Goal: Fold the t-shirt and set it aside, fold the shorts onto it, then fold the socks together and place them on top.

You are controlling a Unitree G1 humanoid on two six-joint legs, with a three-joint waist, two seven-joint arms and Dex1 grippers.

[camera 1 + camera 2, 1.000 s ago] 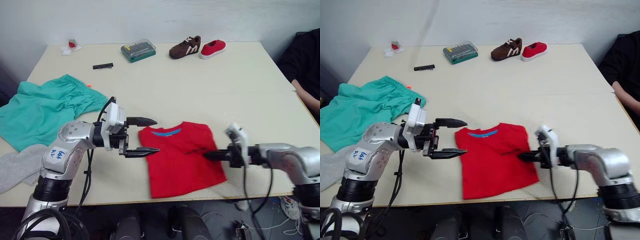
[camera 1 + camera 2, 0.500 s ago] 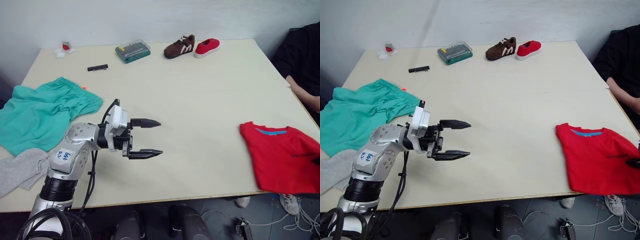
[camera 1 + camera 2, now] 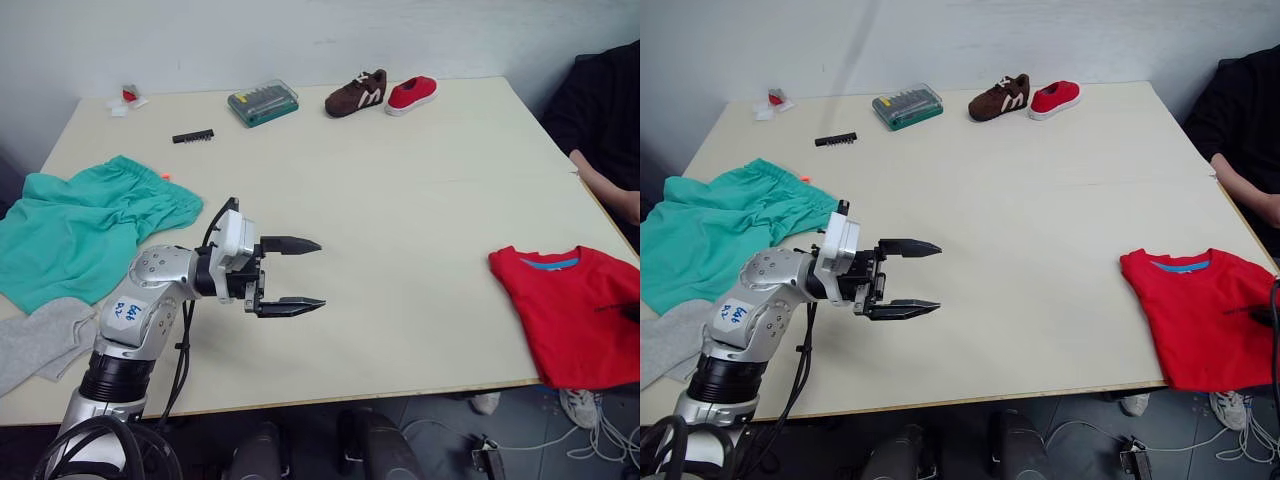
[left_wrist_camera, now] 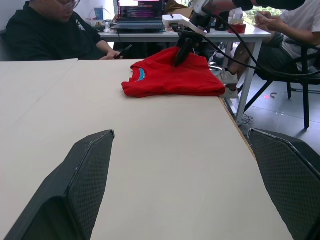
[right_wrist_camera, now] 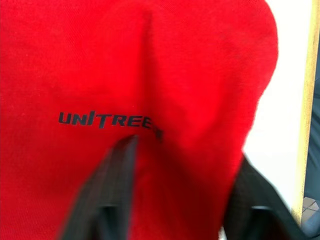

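Since the frame a second ago the t-shirt (image 3: 1200, 315) has gone from the middle of the table's near edge to the near right corner, dragged there by the right arm; over the last half second it has shifted only slightly further right. The left gripper (image 3: 300, 272) has barely changed, hanging over bare tabletop with its two black fingers spread wide, one above the other, holding nothing.

The t-shirt lies folded into a rough rectangle, blue collar band facing the far side, its near-right part overhanging the table (image 3: 400, 200) edge. In the left wrist view the shirt (image 4: 172, 77) sits well ahead of the left gripper's open fingers, and the right gripper (image 4: 181, 52) comes down onto its far side, fingertips pressed into the red fabric. In the right wrist view the right gripper (image 5: 177, 150) has a raised ridge of the shirt (image 5: 100, 60) between its two fingers, just by the dark chest print, and it is opening to release the cloth.

The shorts (image 3: 85, 225) lie crumpled on the table to the left of the left arm, behind its gripper, orange drawstring just visible at the far edge. The socks (image 3: 35, 340) lie just nearer than the shorts, touching them, beside the left arm's elbow.

Far across the table from the left gripper: a green bit case (image 3: 263, 102), a black bit strip (image 3: 192, 135), a brown shoe (image 3: 355, 92) and a red shoe (image 3: 411, 94) side by side. A person's arm (image 3: 605, 190) rests at the right table edge, beyond the shirt.
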